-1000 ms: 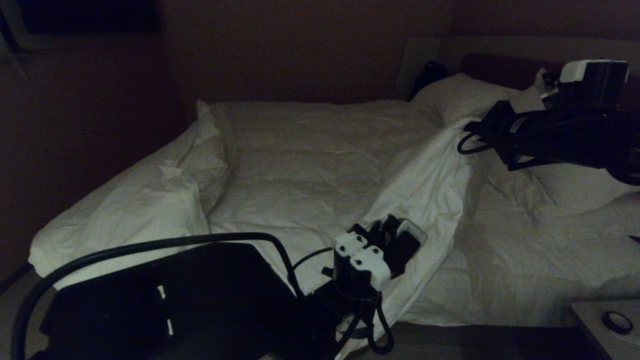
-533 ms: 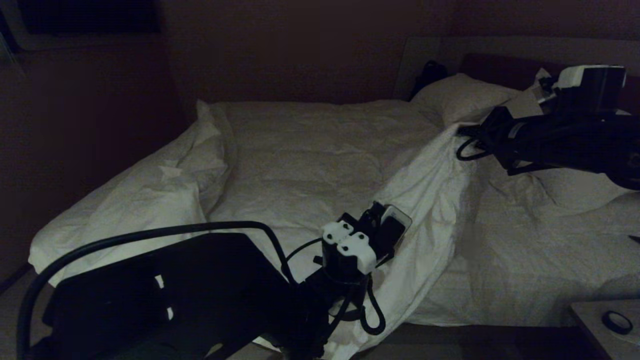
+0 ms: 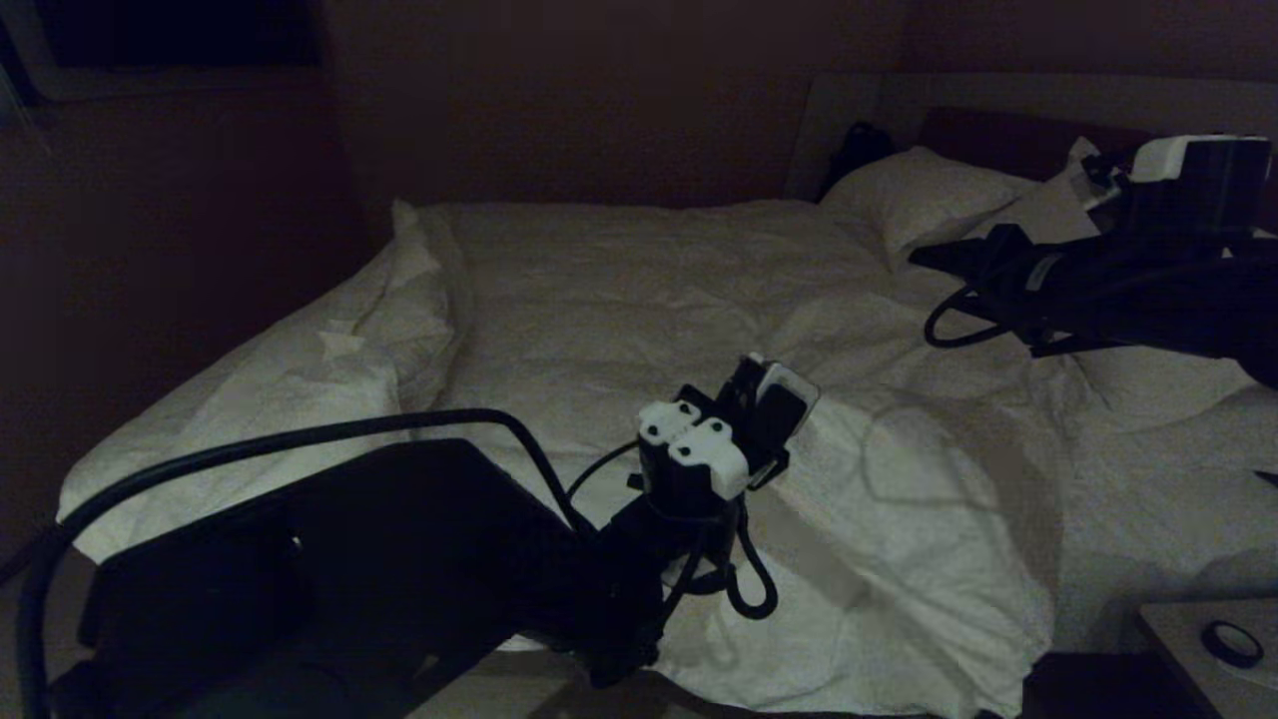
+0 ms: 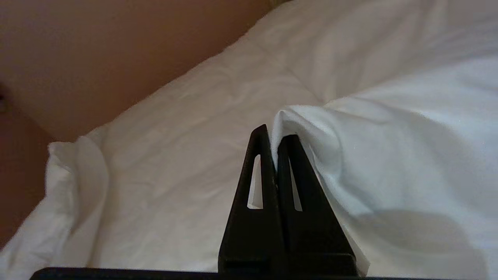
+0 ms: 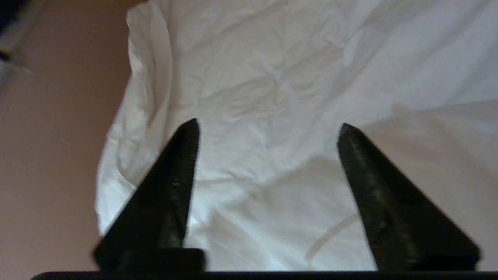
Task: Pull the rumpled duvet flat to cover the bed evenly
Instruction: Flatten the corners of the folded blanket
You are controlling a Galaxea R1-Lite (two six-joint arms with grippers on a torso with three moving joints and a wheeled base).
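Pinching duvet (image 4: pixel 389 128) edge: left gripper (image 4: pixel 274 136) | right gripper (image 5: pixel 268 128) spread, above

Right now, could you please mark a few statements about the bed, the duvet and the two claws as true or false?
1. The left claw is shut on a fold of the duvet. True.
2. The right claw grips the duvet. False: it is open, with nothing between its fingers.
3. A pillow lies at the head of the bed. True.
4. The duvet lies smooth and flat. False: it is bunched at the far left corner.
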